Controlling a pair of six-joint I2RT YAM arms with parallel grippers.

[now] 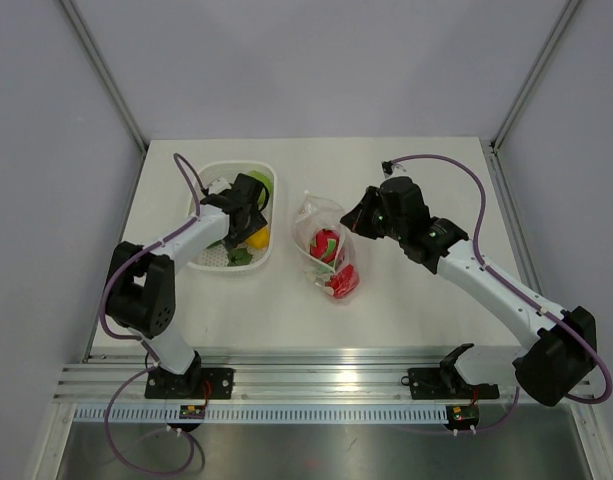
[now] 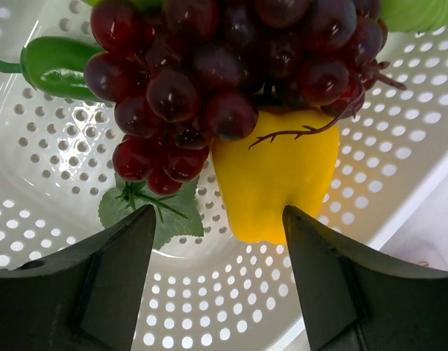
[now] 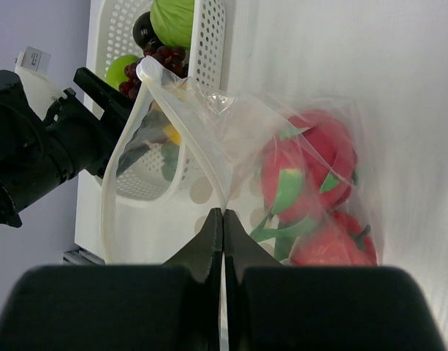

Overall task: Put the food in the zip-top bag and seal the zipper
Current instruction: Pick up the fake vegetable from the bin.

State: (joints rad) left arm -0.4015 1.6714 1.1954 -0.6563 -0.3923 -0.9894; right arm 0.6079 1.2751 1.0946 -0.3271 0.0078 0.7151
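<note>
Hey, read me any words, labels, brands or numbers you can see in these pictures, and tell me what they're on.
No text can be read.
Small white tag, upper left of the right wrist view: too blurred to read.
Basket, bag and food: no print visible.

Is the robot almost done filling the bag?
Partway. Done: red pieces sit inside the zip-top bag. In hand: the right claw pinches the bag's mouth, and the open left claw hovers over the grape bunch and yellow pepper in the basket. Left: those, green pieces, then sealing the open zipper.
</note>
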